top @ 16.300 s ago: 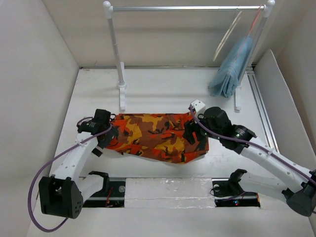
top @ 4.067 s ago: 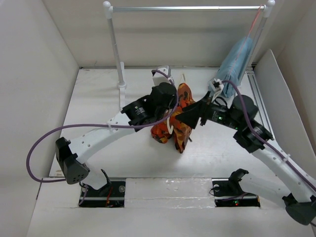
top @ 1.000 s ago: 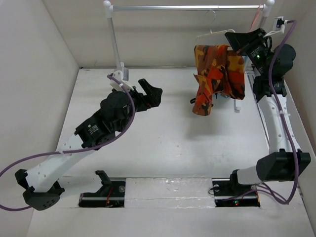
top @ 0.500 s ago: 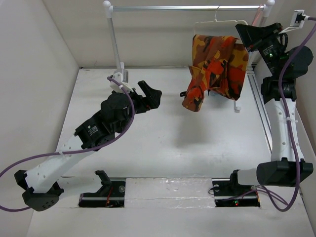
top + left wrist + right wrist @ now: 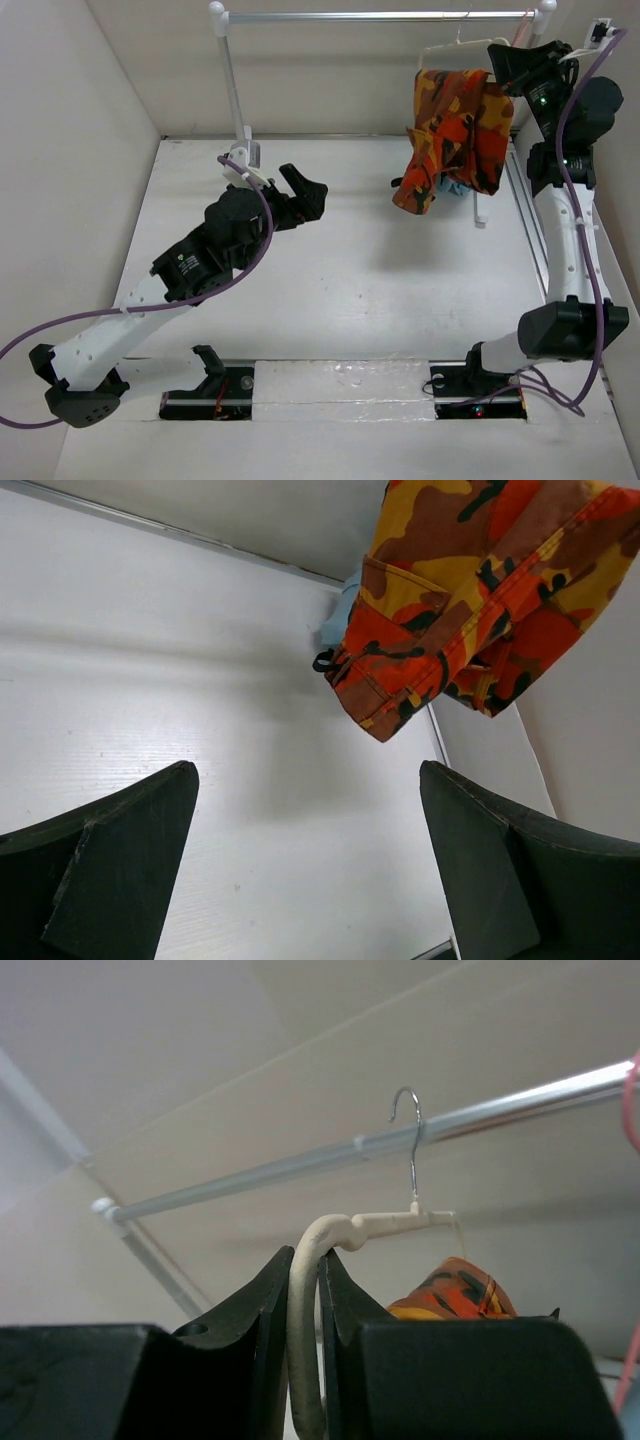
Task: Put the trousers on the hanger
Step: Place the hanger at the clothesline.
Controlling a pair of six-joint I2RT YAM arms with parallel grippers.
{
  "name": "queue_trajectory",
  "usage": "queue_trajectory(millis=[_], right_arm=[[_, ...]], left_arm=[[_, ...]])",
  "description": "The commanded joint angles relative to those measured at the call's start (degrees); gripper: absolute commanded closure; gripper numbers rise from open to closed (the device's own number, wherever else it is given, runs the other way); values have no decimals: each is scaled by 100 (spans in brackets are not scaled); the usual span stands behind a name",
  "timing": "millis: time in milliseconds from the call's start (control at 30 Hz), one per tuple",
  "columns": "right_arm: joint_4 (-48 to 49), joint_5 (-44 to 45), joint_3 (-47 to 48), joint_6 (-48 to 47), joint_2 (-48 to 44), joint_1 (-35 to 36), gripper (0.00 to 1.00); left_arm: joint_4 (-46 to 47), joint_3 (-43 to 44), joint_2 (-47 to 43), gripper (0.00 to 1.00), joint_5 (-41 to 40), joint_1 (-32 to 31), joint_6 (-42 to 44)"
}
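Hanging the loaded hanger looks like the step in hand. The right gripper (image 5: 305, 1260), up at one o'clock in the overhead view, is clenched on the cream arm of the hanger (image 5: 400, 1222). The hanger's hook (image 5: 410, 1120) crosses the rail (image 5: 500, 1105); whether it is seated there I cannot tell. The trousers (image 5: 455, 125) are draped over the hanger and dangle clear of the counter (image 5: 350, 280). Next, I judge, the hook must settle on the rail before the right gripper releases it. The left gripper (image 5: 305, 780) gapes empty near ten o'clock, well apart. No container shows.
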Motion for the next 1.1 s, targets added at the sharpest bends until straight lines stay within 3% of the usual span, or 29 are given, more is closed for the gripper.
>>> queue_trajectory(millis=[0,400,467,500,600,633,767,900,1067], right_arm=[[495,757,526,-663,-214,87,100],[275,1680,-518,-1718,-460,922,100],[257,1672,-791,-1806,-592,1115,80],[48,1637,-1071,-1876,-653,1229,64],[-207,1602,-1309,-1973,-741,1309,42],[-261,1567,-1389,-1982,-768,1309,30],[-507,1006,-1540,-2183,-917,1309,13],[-1795,214,-1021,-2614,-812,1134,2],[-2634,-129,-766,-3054,-917,783,0]], left_arm=[[-48,-10,-216,12,-72,25,-71],[-48,-98,-120,12,-72,25,-81],[-48,-133,-93,12,-73,25,-72],[-57,-133,-58,12,-73,25,-54],[-22,-133,3,12,-29,25,-37],[-13,-133,12,12,-11,25,-28],[-4,-81,109,12,15,25,16],[-39,-37,144,12,-2,25,60],[-74,7,161,14,-64,25,148]])
